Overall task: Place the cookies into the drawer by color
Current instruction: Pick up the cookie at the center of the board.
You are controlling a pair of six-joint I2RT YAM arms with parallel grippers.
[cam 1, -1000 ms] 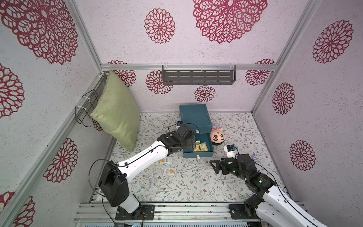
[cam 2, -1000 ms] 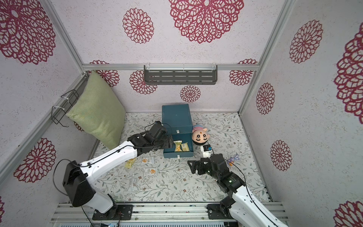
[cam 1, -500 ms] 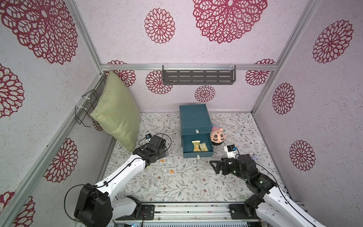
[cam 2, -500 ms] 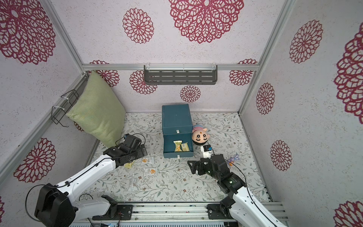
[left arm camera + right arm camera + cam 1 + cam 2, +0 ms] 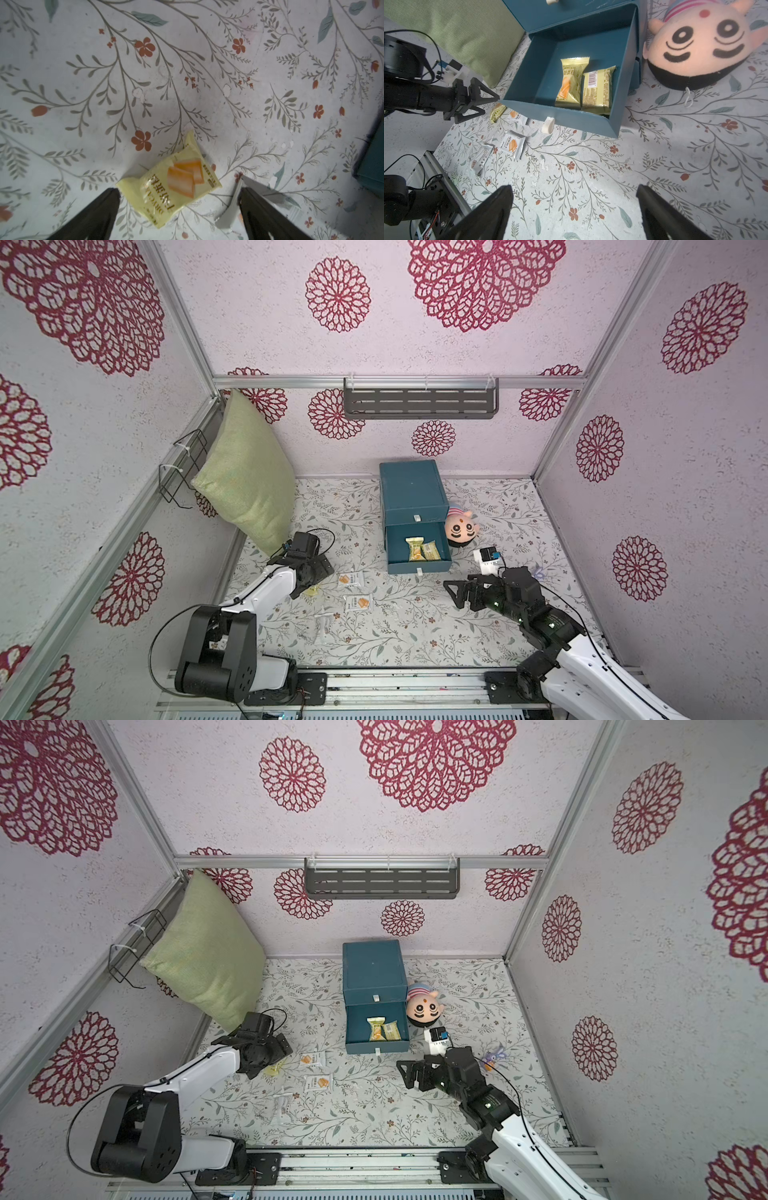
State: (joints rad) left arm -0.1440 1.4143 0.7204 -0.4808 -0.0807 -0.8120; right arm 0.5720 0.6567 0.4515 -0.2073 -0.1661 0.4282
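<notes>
Evidently a yellow packet (image 5: 169, 182) is targeted for pick-up: the left tool (image 5: 178, 187) is spread apart over it, the right tool (image 5: 574, 187) apart and empty. Lowering and closing are needed next.

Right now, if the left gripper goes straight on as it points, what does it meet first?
Most likely the yellow packet on the table, lying between the open fingers of the left gripper; exact depth is unclear.

The teal drawer chest (image 5: 409, 489) stands far centre, its lowest drawer pulled open, with two yellow packets (image 5: 415, 549) lying flat side by side inside. Near-left of it, three white packets (image 5: 350, 579) and a lone yellow packet (image 5: 172, 185) lie on the floor.
</notes>
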